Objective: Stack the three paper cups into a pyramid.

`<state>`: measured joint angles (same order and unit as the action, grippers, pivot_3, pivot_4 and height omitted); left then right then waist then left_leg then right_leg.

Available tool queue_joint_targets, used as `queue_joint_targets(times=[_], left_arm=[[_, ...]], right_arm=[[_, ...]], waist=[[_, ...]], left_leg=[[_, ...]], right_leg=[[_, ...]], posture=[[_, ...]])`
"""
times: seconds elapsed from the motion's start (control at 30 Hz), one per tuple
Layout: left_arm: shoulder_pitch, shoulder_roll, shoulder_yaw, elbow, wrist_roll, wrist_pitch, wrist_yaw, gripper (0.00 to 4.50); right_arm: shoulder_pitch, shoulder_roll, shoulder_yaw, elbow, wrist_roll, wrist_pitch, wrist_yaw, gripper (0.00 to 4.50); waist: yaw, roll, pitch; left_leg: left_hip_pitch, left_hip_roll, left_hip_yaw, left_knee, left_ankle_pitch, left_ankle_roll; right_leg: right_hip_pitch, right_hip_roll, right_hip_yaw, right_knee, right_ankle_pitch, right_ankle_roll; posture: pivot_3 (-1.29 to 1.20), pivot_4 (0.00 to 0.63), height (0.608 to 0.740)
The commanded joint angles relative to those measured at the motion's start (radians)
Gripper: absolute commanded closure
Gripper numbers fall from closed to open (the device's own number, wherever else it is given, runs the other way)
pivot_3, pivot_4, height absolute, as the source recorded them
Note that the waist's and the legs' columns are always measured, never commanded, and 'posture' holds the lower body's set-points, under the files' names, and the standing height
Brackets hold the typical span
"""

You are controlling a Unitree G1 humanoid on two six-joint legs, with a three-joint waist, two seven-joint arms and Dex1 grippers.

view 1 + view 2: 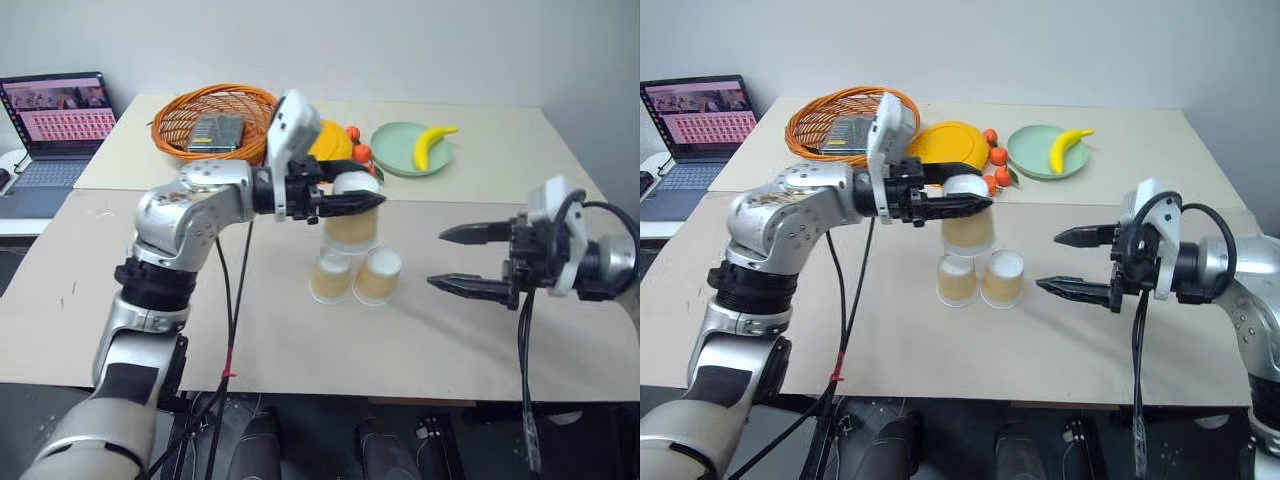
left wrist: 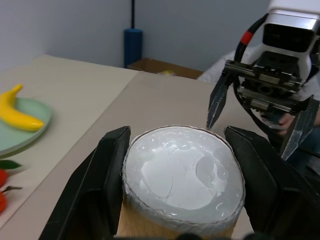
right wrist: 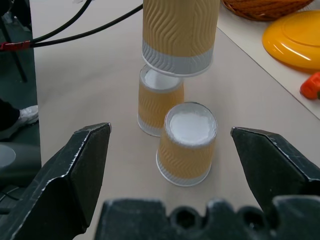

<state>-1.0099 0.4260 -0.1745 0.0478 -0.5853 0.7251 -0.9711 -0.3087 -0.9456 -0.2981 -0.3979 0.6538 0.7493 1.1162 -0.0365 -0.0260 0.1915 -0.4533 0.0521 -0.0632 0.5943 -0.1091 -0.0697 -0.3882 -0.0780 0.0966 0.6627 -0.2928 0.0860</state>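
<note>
2 tan ribbed paper cups (image 1: 355,276) stand upside down, touching, on the beige table (image 1: 150,330); from the head views, the base looks done. Left wrist view: the left gripper (image 2: 177,200) pinches the 3rd cup (image 2: 182,180). Right wrist view: that cup hangs above the pair, not yet placed; the right gripper (image 3: 172,150) is spread, empty.

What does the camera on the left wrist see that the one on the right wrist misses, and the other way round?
Left wrist view: the banana on its green plate, and the open right gripper facing the left one. Right wrist view: the two table cups standing upside down side by side, plus the orange disc. Both: the third cup, clamped in the left gripper.
</note>
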Motion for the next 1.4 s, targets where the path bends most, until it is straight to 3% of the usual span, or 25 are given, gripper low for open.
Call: queue_joint_targets(times=[0.03,0.47,1.03,1.2,1.4], left_arm=[[-0.037,-0.022,-0.027,0.030,0.043,-0.051,-0.050,1.57],[-0.014,-0.031,-0.034,0.063,0.127,-0.115,-0.097,1.57],[0.053,-0.059,-0.011,-0.009,0.112,-0.066,-0.036,1.57],[0.055,-0.068,-0.004,-0.013,0.104,-0.058,-0.025,0.04],[0.038,-0.071,0.002,0.005,0.112,-0.074,-0.013,0.04]], right_arm=[[0.032,-0.004,-0.072,-0.059,0.039,-0.010,-0.031,0.00],[0.033,-0.019,-0.071,-0.070,0.072,-0.004,-0.087,0.00],[-0.030,-0.043,-0.024,-0.036,0.075,-0.004,-0.097,0.00],[-0.031,-0.050,-0.025,-0.032,0.074,-0.006,-0.097,0.00],[-0.036,-0.054,-0.021,-0.028,0.077,-0.007,-0.100,0.00]], waist=[[-0.004,0.000,0.000],[-0.004,0.000,0.000],[-0.003,0.000,0.000],[-0.003,0.000,0.000],[-0.003,0.000,0.000]], left_leg=[[0.000,0.000,0.000,0.000,0.000,0.000],[0.000,0.000,0.000,0.000,0.000,0.000],[0.000,0.000,0.000,0.001,0.000,0.000],[0.000,0.000,0.000,0.001,0.000,0.000],[0.000,0.000,0.000,0.001,0.000,0.000]], right_leg=[[0.000,0.000,0.000,0.000,0.000,0.000],[0.000,0.000,0.000,0.000,0.000,0.000],[0.000,0.000,0.000,0.001,0.000,0.000],[0.000,0.000,0.000,0.001,0.000,0.000],[0.000,0.000,0.000,0.001,0.000,0.000]], posture=[[0.00,0.150,0.732],[0.00,0.150,0.732],[0.00,0.150,0.732],[0.00,0.150,0.732],[0.00,0.150,0.732]])
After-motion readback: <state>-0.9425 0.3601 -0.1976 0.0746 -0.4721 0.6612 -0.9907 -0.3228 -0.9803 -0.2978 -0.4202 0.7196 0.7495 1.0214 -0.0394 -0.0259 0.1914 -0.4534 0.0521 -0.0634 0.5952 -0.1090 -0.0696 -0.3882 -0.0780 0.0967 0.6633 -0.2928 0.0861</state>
